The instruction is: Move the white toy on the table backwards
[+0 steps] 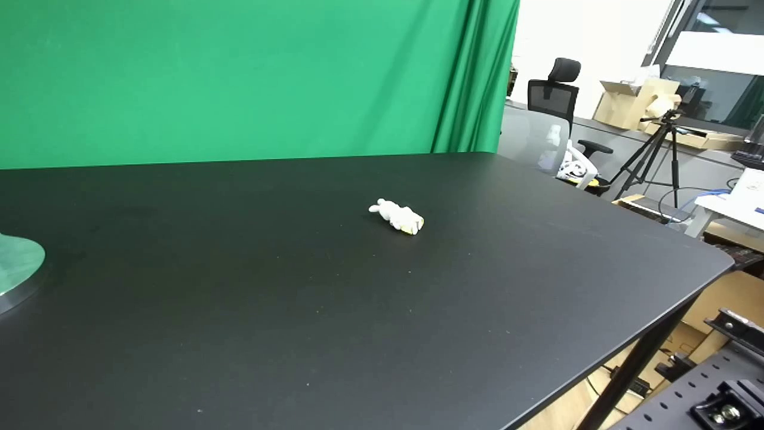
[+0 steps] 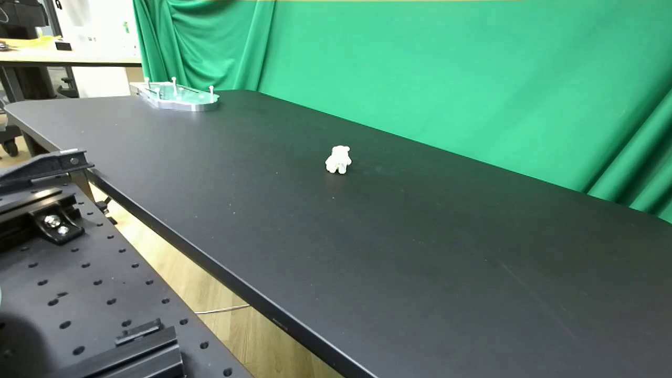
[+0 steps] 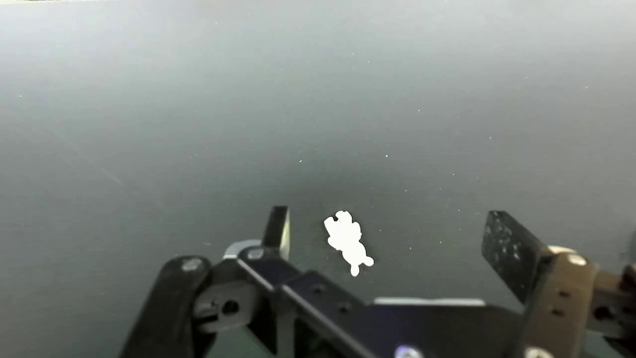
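Note:
The white toy is a small, lumpy figure lying on the matte black table. It shows in both exterior views, also here on the table. In the wrist view the toy lies slanted on the table, its two small knobs toward the gripper's base. My gripper is open, fingers wide apart, with nothing held. The toy appears between the fingers in the picture, closer to the left one, and touches neither. The gripper is out of view in both exterior views.
A pale green plate with a metallic rim and several short posts stands at the table's far end; part of it shows at an exterior view's edge. A green curtain hangs behind the table. A perforated metal mount stands beside the table's edge.

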You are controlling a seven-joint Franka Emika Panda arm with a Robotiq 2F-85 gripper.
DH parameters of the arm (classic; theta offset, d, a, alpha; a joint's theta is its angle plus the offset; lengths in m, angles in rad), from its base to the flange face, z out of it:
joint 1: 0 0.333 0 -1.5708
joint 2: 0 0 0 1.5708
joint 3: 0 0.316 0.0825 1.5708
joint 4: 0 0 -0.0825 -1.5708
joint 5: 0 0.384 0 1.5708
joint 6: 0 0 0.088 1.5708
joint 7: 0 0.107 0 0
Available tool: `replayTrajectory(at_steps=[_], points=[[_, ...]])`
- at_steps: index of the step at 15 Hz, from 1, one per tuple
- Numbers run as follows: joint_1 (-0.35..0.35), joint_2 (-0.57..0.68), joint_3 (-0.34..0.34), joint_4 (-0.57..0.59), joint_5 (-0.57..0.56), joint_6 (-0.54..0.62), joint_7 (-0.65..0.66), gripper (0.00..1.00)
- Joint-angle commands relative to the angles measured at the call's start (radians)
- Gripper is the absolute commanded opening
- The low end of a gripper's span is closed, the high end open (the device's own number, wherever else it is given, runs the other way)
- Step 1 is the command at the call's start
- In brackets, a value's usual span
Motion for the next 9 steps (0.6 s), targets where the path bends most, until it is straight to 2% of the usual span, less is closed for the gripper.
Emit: replayTrajectory(at_steps=[1, 5, 9], points=[[0.005, 0.032, -0.008, 0.005, -0.028, 0.048, 0.003, 1.0], [0.013, 0.166, -0.004, 0.031, -0.132, 0.182, -0.074, 1.0], [0.064, 0.303, -0.024, 0.059, -0.133, 0.272, -0.283, 1.0]])
